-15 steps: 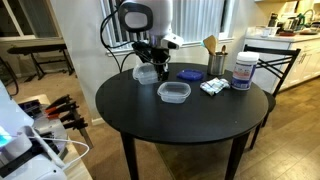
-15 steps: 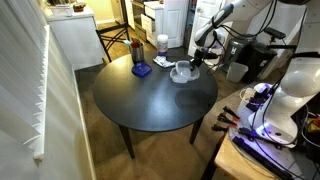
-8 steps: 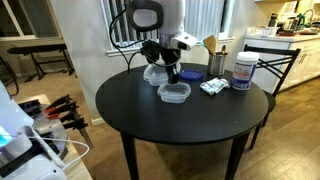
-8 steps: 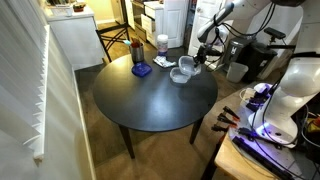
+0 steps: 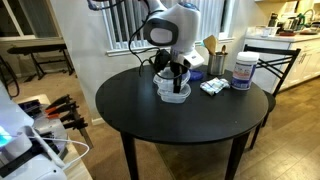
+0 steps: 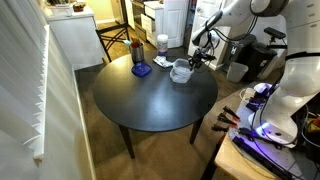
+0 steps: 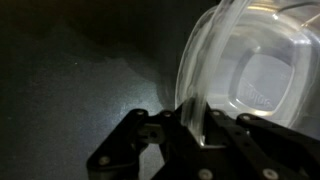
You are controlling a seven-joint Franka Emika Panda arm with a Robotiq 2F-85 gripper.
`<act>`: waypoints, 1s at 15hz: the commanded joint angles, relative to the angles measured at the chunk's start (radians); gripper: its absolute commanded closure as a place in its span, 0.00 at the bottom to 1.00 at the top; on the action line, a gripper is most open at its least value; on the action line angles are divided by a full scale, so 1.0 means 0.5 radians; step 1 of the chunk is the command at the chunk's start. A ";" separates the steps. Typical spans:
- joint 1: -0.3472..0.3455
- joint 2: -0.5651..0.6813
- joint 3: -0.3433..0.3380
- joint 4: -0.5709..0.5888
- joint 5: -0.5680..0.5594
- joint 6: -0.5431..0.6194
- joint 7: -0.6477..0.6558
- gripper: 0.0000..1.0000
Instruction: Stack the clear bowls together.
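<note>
**Plastic over plastic: held bowl above its twin**

Your gripper (image 7: pixel 193 118) is pinched onto the rim of the held bowl (image 7: pixel 255 75). At lower centre of the wrist view, one finger sits inside the wall and the other outside. The bowl's body spreads away to the upper right. I judge that rim pinch suits the job, since it leaves the underside free to sink into the other bowl.

In an exterior view the gripper (image 5: pixel 175 78) stands at the centre of the frame, directly over the second bowl (image 5: pixel 174 96). That bowl rests on the dark round table (image 5: pixel 140 125). The two clear shapes overlap there, so you cannot tell whether they touch or whether their corners line up.

The step in hand looks like the nesting itself: come down gently, square the rounded corners, then let go. Smooth, light plastic may twist in so narrow a pinch. A skewed descent could push the second bowl across the table. The jar (image 5: pixel 243 70) at the right stands well apart.
</note>
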 commanded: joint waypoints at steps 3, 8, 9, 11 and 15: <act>0.035 0.220 -0.032 0.310 -0.028 -0.190 0.227 0.96; 0.046 0.281 -0.052 0.408 -0.090 -0.294 0.226 0.57; 0.048 0.273 -0.055 0.407 -0.099 -0.310 0.218 0.50; 0.045 0.254 -0.051 0.395 -0.112 -0.335 0.189 0.38; 0.018 0.067 -0.038 0.191 -0.188 -0.347 -0.002 0.13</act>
